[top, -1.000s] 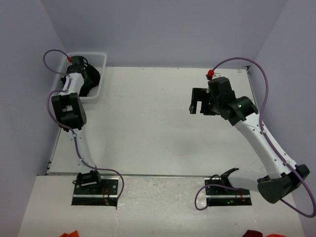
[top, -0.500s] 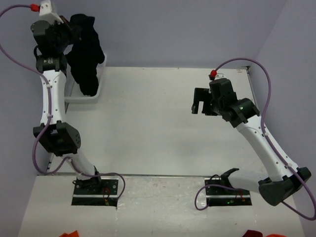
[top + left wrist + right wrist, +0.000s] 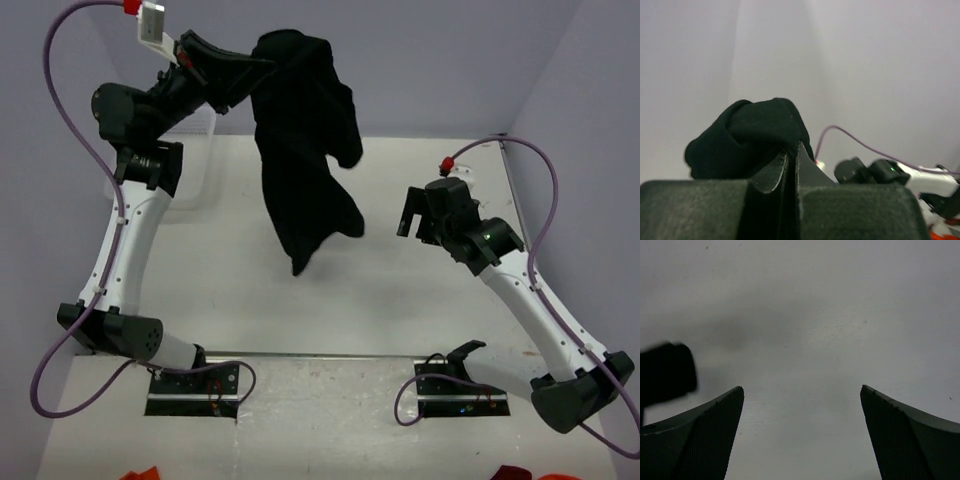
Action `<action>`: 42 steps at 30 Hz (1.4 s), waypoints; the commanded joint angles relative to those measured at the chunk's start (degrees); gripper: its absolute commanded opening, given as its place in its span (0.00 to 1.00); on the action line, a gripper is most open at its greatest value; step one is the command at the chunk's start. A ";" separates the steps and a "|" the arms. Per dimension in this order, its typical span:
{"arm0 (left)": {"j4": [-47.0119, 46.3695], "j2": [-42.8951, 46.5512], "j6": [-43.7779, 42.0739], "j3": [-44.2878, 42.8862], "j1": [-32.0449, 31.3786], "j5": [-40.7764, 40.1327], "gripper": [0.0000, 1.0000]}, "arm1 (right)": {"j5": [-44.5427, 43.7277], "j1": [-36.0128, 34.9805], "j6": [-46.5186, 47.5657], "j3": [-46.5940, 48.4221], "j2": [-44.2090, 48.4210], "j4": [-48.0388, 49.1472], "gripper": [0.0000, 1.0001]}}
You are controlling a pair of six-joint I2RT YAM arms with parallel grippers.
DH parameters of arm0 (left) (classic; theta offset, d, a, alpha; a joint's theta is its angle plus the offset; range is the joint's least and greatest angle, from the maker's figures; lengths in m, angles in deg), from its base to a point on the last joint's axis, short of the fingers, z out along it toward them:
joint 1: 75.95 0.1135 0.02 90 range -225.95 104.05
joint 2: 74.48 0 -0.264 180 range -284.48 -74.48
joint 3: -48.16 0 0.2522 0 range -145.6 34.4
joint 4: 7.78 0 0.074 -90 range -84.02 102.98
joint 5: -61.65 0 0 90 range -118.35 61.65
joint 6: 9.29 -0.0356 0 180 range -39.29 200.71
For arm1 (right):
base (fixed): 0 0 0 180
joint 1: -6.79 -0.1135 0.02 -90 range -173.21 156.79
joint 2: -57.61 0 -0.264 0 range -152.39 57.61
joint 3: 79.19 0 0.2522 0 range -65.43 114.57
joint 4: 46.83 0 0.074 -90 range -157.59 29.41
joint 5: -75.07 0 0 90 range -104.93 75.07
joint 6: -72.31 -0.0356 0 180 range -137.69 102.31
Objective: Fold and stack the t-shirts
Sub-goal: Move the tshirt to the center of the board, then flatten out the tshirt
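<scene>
A black t-shirt [image 3: 305,140] hangs bunched from my left gripper [image 3: 262,62], high above the table's middle. Its lower end dangles just above the white tabletop [image 3: 400,290]. In the left wrist view the jaws are pinched together on the black cloth [image 3: 755,135] at the left gripper [image 3: 791,152]. My right gripper [image 3: 412,215] is open and empty over the right part of the table, pointing toward the hanging shirt. In the right wrist view the right gripper [image 3: 802,390] has both fingers spread wide over bare tabletop, with a blurred black shape [image 3: 665,374] at the left edge.
A white mesh basket [image 3: 195,165] sits at the table's back left corner, mostly hidden behind my left arm. Purple walls enclose the table at the back and both sides. Both arm bases stand at the near edge.
My left arm has lifted the black t-shirt out of the basket and swung it right, over the table's middle. The right gripper has shifted slightly right.
</scene>
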 commanded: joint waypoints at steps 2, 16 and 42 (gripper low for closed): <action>-0.49 9.47 1.51 15.62 -1.95 2.27 0.00 | -8.68 -0.16 -2.35 -2.56 6.40 6.91 0.99; 3.30 3.13 -27.51 55.67 2.98 -21.00 1.00 | 4.76 -10.25 -2.08 -16.61 10.63 10.00 0.99; 29.52 12.39 -21.19 59.28 -17.49 -31.57 0.71 | 17.95 -14.22 -6.57 -22.52 -11.15 30.02 0.69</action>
